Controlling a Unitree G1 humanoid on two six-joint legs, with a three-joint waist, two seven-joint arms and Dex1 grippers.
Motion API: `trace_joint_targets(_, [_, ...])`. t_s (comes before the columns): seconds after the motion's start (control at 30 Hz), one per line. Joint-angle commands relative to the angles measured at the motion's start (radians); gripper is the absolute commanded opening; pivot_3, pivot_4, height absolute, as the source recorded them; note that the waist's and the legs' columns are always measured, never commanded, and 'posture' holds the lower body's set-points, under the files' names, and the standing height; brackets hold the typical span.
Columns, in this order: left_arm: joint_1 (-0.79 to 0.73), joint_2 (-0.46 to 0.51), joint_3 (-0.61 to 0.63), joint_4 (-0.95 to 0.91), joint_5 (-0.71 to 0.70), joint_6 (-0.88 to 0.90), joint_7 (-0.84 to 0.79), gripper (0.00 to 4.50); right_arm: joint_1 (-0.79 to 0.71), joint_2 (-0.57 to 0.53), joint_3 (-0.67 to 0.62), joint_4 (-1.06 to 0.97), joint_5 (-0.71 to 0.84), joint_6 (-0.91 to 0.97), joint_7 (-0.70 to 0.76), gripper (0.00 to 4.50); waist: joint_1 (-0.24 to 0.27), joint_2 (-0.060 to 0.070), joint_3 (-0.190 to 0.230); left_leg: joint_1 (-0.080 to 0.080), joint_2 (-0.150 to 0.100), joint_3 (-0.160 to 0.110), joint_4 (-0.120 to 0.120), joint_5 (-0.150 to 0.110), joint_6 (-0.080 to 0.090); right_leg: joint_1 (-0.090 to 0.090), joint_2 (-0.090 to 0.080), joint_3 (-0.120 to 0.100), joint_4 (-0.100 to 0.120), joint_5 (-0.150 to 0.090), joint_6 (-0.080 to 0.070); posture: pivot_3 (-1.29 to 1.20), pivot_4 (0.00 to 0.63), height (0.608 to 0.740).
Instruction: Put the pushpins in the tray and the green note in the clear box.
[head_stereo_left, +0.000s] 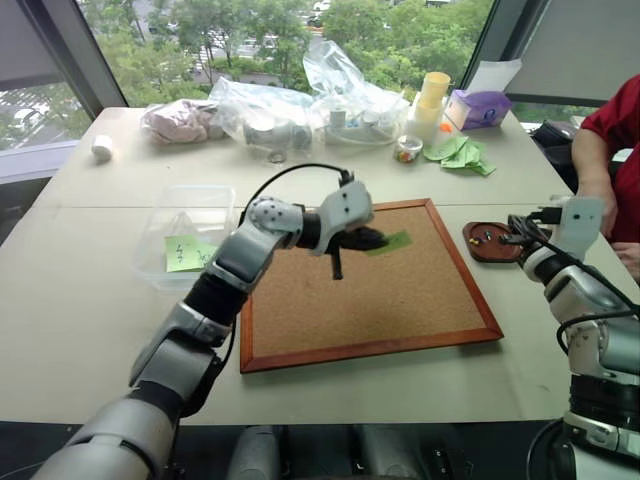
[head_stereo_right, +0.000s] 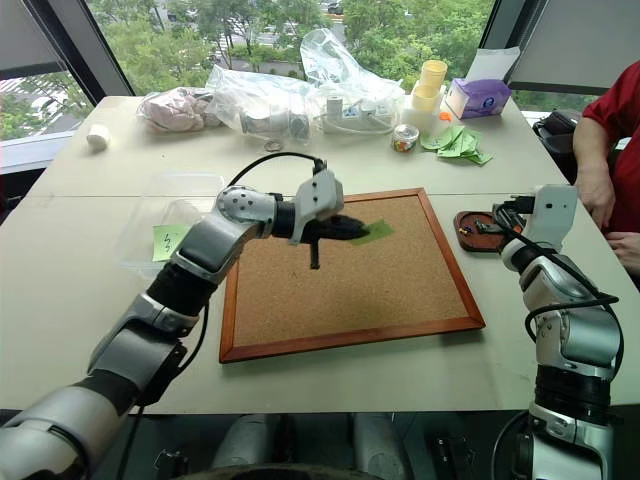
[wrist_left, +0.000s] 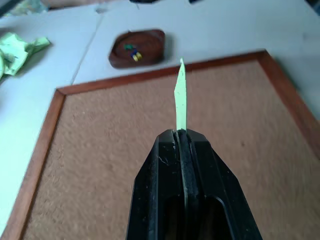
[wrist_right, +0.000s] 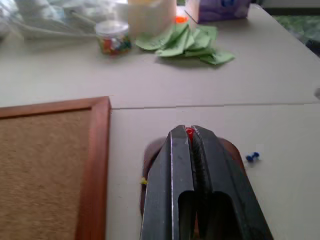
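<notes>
My left gripper (head_stereo_left: 374, 240) hangs over the corkboard (head_stereo_left: 350, 310), shut on the edge of the green note (head_stereo_left: 396, 241), which juts out past its fingertips (wrist_left: 181, 134). The clear box (head_stereo_left: 165, 215) stands to the left of the board. At the board's right lies the reddish-brown tray (head_stereo_left: 478, 251) with a few pushpins (wrist_left: 133, 53) inside. My right gripper (wrist_right: 190, 132) is over the tray, shut on a red pushpin (wrist_right: 189, 133) held at its tips. A blue pushpin (wrist_right: 252, 157) lies on the table beside the tray.
Another green note with bold marks (head_stereo_left: 188, 253) lies in the clear box. Clear plastic bags (head_stereo_left: 300, 105), a jar of pins (head_stereo_left: 408, 149), crumpled green paper (head_stereo_left: 460, 154) and a purple box (head_stereo_left: 482, 107) line the back. A person in red (head_stereo_left: 610, 150) sits at the right.
</notes>
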Motion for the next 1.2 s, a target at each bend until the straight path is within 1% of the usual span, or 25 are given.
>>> trace_joint_targets(0.03, [-0.011, -0.008, -0.006, -0.07, -0.001, -0.024, -0.015, 0.07, -0.054, -0.018, 0.021, 0.082, -0.037, -0.031, 0.006, 0.0, 0.0, 0.0, 0.0, -0.001, 0.0, 0.0, 0.0, 0.0, 0.0, 0.0, 0.0, 0.0, 0.0, 0.0, 0.0, 0.0, 0.15, 0.738])
trace_joint_targets(0.13, [-0.004, 0.0, -0.017, -0.091, 0.024, -0.037, -0.012, 0.07, -0.085, -0.025, 0.036, 0.172, -0.06, -0.074, 0.026, 0.0, 0.001, 0.0, 0.0, -0.002, 0.0, 0.0, 0.001, -0.001, 0.002, -0.001, 0.0, 0.0, 0.0, 0.0, 0.0, 0.0, 0.15, 0.738])
trace_joint_targets(0.23, [0.003, -0.001, -0.015, -0.115, 0.027, -0.026, -0.008, 0.07, -0.105, -0.029, 0.044, 0.221, -0.071, -0.096, 0.043, 0.0, 0.002, 0.0, 0.0, -0.002, 0.0, -0.001, 0.0, -0.001, 0.002, -0.001, 0.0, 0.0, 0.0, 0.0, 0.0, 0.0, 0.15, 0.738])
trace_joint_targets(0.33, [0.008, -0.004, -0.007, -0.137, 0.021, -0.009, -0.007, 0.0, -0.118, -0.03, 0.047, 0.266, -0.078, -0.119, 0.056, 0.94, 0.001, 0.0, 0.0, -0.002, 0.0, 0.0, 0.001, -0.001, 0.002, -0.001, 0.0, 0.0, 0.0, 0.0, 0.0, 0.0, 0.15, 0.738])
trace_joint_targets(0.37, [0.009, -0.004, -0.006, -0.138, 0.021, -0.007, -0.006, 0.0, -0.12, -0.031, 0.046, 0.275, -0.08, -0.125, 0.06, 1.36, 0.001, 0.0, 0.0, -0.002, 0.0, 0.0, 0.001, -0.001, 0.002, -0.001, 0.0, 0.0, 0.0, 0.0, 0.0, 0.0, 0.15, 0.738])
trace_joint_targets(0.43, [0.012, -0.002, -0.003, -0.136, 0.023, -0.006, -0.003, 0.0, -0.123, -0.031, 0.046, 0.286, -0.081, -0.132, 0.066, 2.48, 0.001, 0.0, 0.0, -0.002, 0.0, 0.0, 0.001, -0.001, 0.002, -0.001, 0.0, 0.0, 0.0, 0.0, 0.0, 0.0, 0.15, 0.738])
trace_joint_targets(0.5, [0.015, 0.001, -0.002, -0.133, 0.023, -0.005, -0.002, 0.0, -0.121, -0.029, 0.044, 0.277, -0.078, -0.136, 0.073, 3.48, 0.0, 0.0, 0.0, -0.002, 0.0, 0.0, 0.001, -0.001, 0.002, -0.001, 0.0, 0.0, 0.0, 0.0, 0.0, 0.0, 0.15, 0.738])
trace_joint_targets(0.53, [0.017, 0.001, -0.001, -0.133, 0.023, -0.004, -0.001, 0.0, -0.12, -0.027, 0.04, 0.272, -0.075, -0.137, 0.073, 4.08, 0.0, 0.0, 0.0, -0.002, 0.0, 0.0, 0.001, -0.001, 0.002, -0.001, 0.0, 0.0, 0.0, 0.0, 0.0, 0.0, 0.15, 0.738])
trace_joint_targets(0.57, [0.018, 0.0, -0.001, -0.134, 0.022, -0.002, 0.0, 0.0, -0.118, -0.026, 0.038, 0.268, -0.074, -0.139, 0.073, 4.45, 0.0, 0.0, 0.0, -0.002, 0.001, 0.0, 0.001, -0.001, 0.002, -0.001, 0.0, 0.0, 0.0, 0.0, 0.0, 0.0, 0.15, 0.738])
trace_joint_targets(0.83, [0.023, -0.008, -0.002, -0.135, 0.02, -0.001, 0.008, 0.0, -0.1, -0.007, 0.004, 0.209, -0.06, -0.148, 0.042, 4.45, 0.0, 0.0, 0.001, -0.002, 0.001, 0.0, 0.001, -0.001, 0.002, -0.001, 0.0, 0.0, 0.0, 0.0, 0.001, 0.0, 0.15, 0.738])
trace_joint_targets(1.0, [0.013, -0.009, 0.017, -0.123, 0.01, 0.001, 0.015, 0.0, -0.101, -0.015, 0.003, 0.194, -0.075, -0.184, 0.03, 4.45, 0.0, 0.0, 0.001, -0.002, 0.001, 0.0, 0.001, -0.001, 0.002, -0.001, 0.0, 0.0, 0.0, 0.0, 0.0, 0.0, 0.15, 0.738])
trace_joint_targets(1.1, [0.001, -0.022, 0.083, -0.14, -0.045, 0.091, 0.046, 0.0, -0.105, -0.039, 0.016, 0.151, -0.079, -0.2, 0.052, 4.45, 0.0, 0.001, 0.001, -0.002, 0.001, 0.0, 0.001, -0.001, 0.002, -0.001, 0.0, 0.0, 0.0, 0.0, 0.001, 0.0, 0.15, 0.738])
trace_joint_targets(1.2, [-0.016, -0.022, 0.174, -0.177, -0.093, 0.234, 0.119, 0.0, -0.105, -0.068, 0.049, 0.054, -0.065, -0.187, 0.116, 4.45, -0.002, 0.002, 0.002, -0.002, 0.001, -0.001, 0.001, -0.001, 0.002, -0.001, 0.0, 0.0, 0.0, 0.0, 0.001, 0.0, 0.15, 0.738])
